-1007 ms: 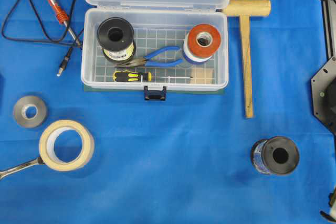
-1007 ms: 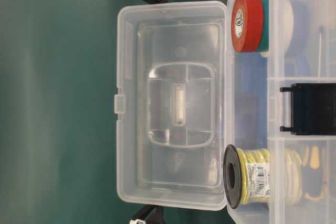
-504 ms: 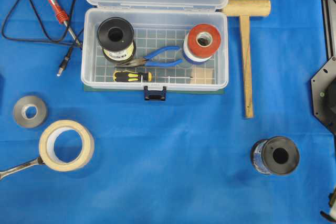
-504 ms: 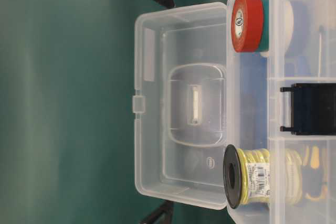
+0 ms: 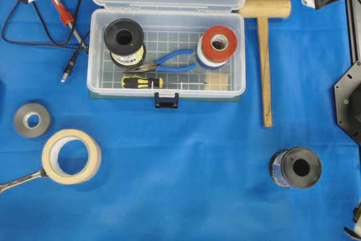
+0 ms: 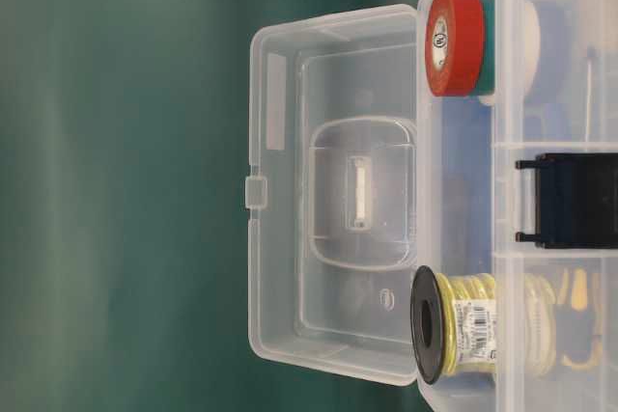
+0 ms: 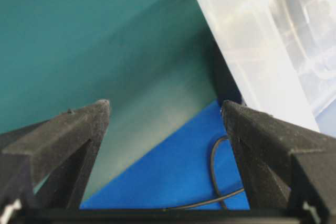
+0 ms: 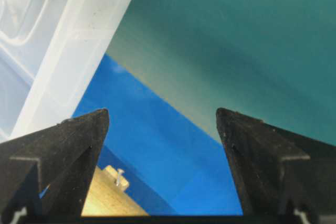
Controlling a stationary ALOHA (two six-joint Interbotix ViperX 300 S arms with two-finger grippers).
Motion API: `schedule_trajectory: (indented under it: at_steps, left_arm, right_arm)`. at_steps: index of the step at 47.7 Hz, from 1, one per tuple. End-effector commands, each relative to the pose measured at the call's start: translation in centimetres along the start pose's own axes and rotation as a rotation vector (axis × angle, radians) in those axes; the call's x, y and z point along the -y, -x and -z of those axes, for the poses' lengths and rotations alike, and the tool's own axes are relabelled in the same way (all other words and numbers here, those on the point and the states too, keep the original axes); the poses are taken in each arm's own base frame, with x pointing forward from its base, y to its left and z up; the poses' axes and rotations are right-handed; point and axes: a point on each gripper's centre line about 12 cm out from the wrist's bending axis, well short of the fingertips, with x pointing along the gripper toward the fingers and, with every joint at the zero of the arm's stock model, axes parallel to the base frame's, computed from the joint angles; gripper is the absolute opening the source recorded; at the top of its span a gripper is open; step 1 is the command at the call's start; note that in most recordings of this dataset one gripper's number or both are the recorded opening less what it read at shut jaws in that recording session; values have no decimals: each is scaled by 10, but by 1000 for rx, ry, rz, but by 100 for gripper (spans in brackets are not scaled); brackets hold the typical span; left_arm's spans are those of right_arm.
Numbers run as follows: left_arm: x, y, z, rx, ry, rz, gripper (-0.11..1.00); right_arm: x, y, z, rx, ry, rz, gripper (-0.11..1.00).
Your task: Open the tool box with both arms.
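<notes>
Overhead view: I saw the tool box [image 5: 166,55] lid-up by the tabletop's far edge, mallet [image 5: 264,55] touching its right corner, soldering iron [image 5: 59,11] left; both claws, left [image 7: 165,111] and right [image 8: 163,114], gaped empty.

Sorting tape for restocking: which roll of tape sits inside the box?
The red roll, stacked at the right end of the tool box. The grey roll and beige roll lie outside on the cloth.
</notes>
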Motion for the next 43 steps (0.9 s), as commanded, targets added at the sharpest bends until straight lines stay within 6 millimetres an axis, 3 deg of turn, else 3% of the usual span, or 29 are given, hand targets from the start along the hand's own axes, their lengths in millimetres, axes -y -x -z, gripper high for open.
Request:
schedule_trajectory:
  at_steps: [1,7,13,33,43]
  left_arm:
    - [-1,1,-6,24,7,-5,85]
    - [5,2,-6,23,8,18,85]
    - [26,4,-5,3,-13,100,85]
    - [106,54,0,23,-106,458,85]
    - [136,82,9,-7,-168,634,85]
  right_arm:
    - [1,2,-5,19,-6,3,83]
    - [-2,2,-5,15,-15,-5,83]
    - [-17,3,-2,1,5,-62,83]
    - [-120,36,27,-73,185,-465,83]
    - [-157,60,43,-106,270,-632,83]
